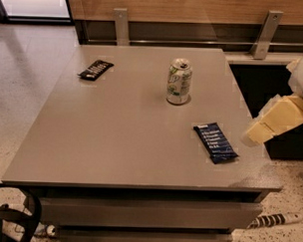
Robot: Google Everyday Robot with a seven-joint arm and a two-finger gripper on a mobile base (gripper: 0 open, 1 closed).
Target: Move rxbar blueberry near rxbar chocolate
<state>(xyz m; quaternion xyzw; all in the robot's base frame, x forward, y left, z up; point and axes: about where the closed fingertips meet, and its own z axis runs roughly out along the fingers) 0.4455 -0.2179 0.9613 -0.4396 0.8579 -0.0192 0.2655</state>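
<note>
Grey and flat, the table (116, 141) fills most of the single camera view I have. Behind it runs a wood-panelled wall with 2 metal brackets, 1 at the back left (121, 25) and 1 at the back right (265, 27). A speckled floor (23, 73) shows to the left of the table and below its right front corner.

I count 3 things on the tabletop. The blue bar (215, 142) lies flat near the right front part of the table, close to the right edge, with its long side running at a slant from back left to front right and its white text facing up. The black bar (96, 69) lies flat near the back left corner, also at a slant, well apart from the blue bar. Between them, toward the back and right of centre, a pale can (179, 81) with green print stands upright, nearer the blue bar than the black one, touching neither.

My gripper (252, 137) is at the right side of the view, a cream-coloured piece hanging off the table's right edge, beside the blue bar but apart from it. I cannot tell whether it is open or closed, and it holds nothing that I can see.

A dark curved frame (13, 223) shows at the lower left, and a striped rod (273, 220) lies on the floor at the lower right.
</note>
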